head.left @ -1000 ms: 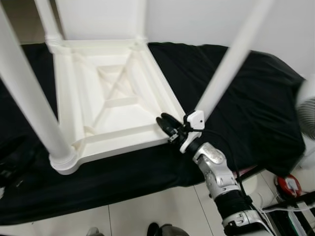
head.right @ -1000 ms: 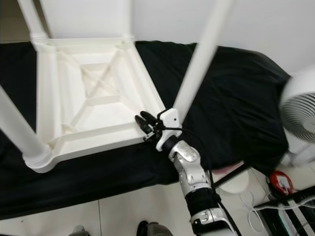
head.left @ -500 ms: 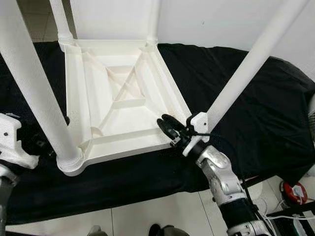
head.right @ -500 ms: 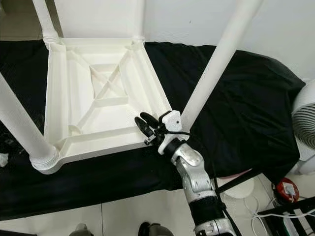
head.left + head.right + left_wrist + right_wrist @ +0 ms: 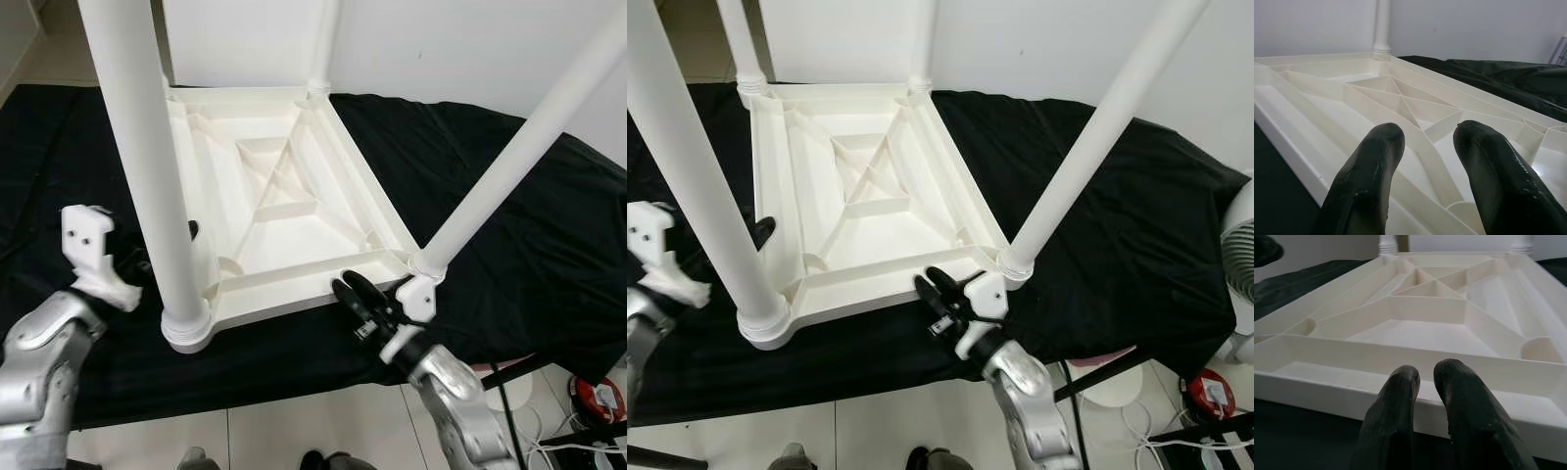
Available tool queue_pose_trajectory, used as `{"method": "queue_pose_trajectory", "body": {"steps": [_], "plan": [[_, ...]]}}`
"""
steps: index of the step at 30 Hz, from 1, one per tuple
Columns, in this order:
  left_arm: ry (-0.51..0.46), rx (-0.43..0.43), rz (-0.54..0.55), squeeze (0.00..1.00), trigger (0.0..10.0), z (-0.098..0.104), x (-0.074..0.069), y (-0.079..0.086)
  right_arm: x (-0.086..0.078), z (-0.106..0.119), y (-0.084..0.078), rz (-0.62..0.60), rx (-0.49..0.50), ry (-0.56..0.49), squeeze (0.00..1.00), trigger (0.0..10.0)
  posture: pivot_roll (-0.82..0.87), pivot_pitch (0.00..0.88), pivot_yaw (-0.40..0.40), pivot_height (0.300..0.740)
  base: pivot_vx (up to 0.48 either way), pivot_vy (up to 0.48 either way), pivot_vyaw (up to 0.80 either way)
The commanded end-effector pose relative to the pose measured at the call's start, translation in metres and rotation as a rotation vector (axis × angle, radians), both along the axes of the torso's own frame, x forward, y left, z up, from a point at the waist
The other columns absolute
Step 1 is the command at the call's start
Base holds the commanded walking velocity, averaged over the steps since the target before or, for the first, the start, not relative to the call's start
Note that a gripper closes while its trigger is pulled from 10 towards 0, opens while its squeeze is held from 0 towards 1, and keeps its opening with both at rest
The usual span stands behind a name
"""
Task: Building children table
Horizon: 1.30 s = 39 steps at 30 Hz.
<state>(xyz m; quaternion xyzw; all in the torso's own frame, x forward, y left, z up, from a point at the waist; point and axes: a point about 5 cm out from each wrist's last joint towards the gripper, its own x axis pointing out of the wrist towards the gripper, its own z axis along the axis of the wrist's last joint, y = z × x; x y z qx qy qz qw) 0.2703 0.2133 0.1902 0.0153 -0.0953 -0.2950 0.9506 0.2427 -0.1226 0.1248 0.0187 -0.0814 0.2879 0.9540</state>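
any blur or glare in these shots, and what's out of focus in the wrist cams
Left and right eye views: sharp apart from the motion-blurred arms and grippers, evenly lit, no glare on the white table; the nearest leg looms large with perspective stretch. Left wrist view: the left gripper is soft and out of focus, with faint sheen on its fingers. Right wrist view: the right gripper is blurred close up, the table ribs crisper.

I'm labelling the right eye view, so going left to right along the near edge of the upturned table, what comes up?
Left gripper → near-left table leg → right gripper → near-right table leg → fan
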Motion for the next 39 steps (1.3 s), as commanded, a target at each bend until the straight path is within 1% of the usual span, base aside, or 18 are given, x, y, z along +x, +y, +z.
{"method": "queue_pose_trajectory", "body": {"steps": [1,5,6,7,8,9,14,16,17,18,19,22,25,29,31,33,36,39], "plan": [[0.018,0.008,-0.103,0.00,10.0,-0.004,-0.001,-0.011,-0.001,0.002,-0.007,-0.033,-0.014,0.002,0.00,10.0,0.13,0.120,-0.093,0.740,0.000,0.000,0.00],[0.019,0.012,-0.127,0.00,10.0,-0.005,0.001,-0.016,-0.003,0.001,-0.012,-0.066,-0.016,0.010,0.00,10.0,0.11,0.128,-0.082,0.740,0.000,0.000,0.00],[0.023,0.012,-0.142,0.00,10.0,-0.005,0.002,-0.019,-0.006,0.001,-0.014,-0.080,-0.017,0.014,1.00,10.0,0.10,0.130,-0.079,0.740,0.000,0.000,0.00],[0.028,0.013,-0.158,0.00,10.0,-0.006,0.004,-0.022,-0.010,0.000,-0.017,-0.097,-0.013,0.018,1.00,10.0,0.09,0.136,-0.075,0.740,0.000,0.000,0.00],[0.028,0.013,-0.158,0.00,10.0,-0.006,0.004,-0.022,-0.010,0.000,-0.017,-0.097,-0.013,0.018,1.00,10.0,0.09,0.136,-0.075,0.740,0.000,0.000,0.00],[0.033,0.015,-0.177,0.00,10.0,-0.007,0.007,-0.025,-0.016,-0.001,-0.020,-0.139,-0.018,0.022,1.00,10.0,0.08,0.142,-0.068,0.740,0.000,0.000,0.00],[0.038,0.014,-0.188,0.00,10.0,-0.008,0.008,-0.026,-0.022,-0.004,-0.024,-0.178,-0.036,0.019,1.00,10.0,0.07,0.148,-0.061,0.740,0.000,0.000,0.00],[0.045,0.016,-0.202,0.00,10.0,-0.009,0.010,-0.028,-0.027,-0.006,-0.029,-0.236,-0.048,0.025,1.00,10.0,0.06,0.155,-0.050,0.740,0.000,0.000,0.00],[0.045,0.016,-0.202,0.00,10.0,-0.009,0.010,-0.028,-0.027,-0.006,-0.029,-0.236,-0.048,0.025,1.00,10.0,0.06,0.155,-0.050,0.740,0.000,0.000,0.00],[0.048,0.016,-0.213,0.00,10.0,-0.009,0.011,-0.030,-0.030,-0.006,-0.033,-0.283,-0.046,0.022,0.00,10.0,0.06,0.155,-0.050,0.740,0.000,0.000,0.00],[0.048,0.016,-0.213,0.00,10.0,-0.009,0.011,-0.030,-0.030,-0.006,-0.033,-0.283,-0.046,0.022,0.00,10.0,0.06,0.155,-0.050,0.740,0.000,0.000,0.00],[0.046,0.014,-0.237,0.00,10.0,-0.009,0.013,-0.034,-0.033,-0.005,-0.045,-0.421,-0.051,-0.006,0.00,10.0,0.04,0.157,-0.043,0.740,0.000,0.000,0.00],[0.047,0.010,-0.249,0.00,10.0,-0.009,0.013,-0.035,-0.033,-0.005,-0.048,-0.458,-0.050,-0.004,0.00,10.0,0.04,0.157,-0.043,0.740,0.000,0.000,0.00],[0.053,0.003,-0.292,0.00,10.0,-0.009,0.010,-0.040,-0.028,-0.004,-0.057,-0.569,-0.057,-0.015,0.00,10.0,0.05,0.154,-0.046,0.740,0.000,0.000,0.00],[0.054,0.003,-0.299,0.00,10.0,-0.010,0.010,-0.041,-0.027,-0.004,-0.058,-0.577,-0.057,-0.016,0.00,10.0,0.05,0.154,-0.046,0.740,0.000,0.000,0.00],[0.062,-0.004,-0.337,0.00,10.0,-0.011,0.006,-0.045,-0.021,-0.002,-0.059,-0.586,-0.047,-0.021,0.00,10.0,0.05,0.152,-0.048,0.740,0.000,0.000,0.00],[0.063,-0.003,-0.357,0.00,10.0,-0.011,0.004,-0.047,-0.019,-0.001,-0.058,-0.583,-0.041,-0.023,0.00,10.0,0.05,0.153,-0.051,0.740,0.000,0.000,0.00],[0.070,0.000,-0.413,0.00,10.0,-0.013,-0.002,-0.053,-0.010,0.002,-0.055,-0.564,-0.029,-0.035,0.00,10.0,0.06,0.148,-0.055,0.740,0.000,0.000,0.00]]}}
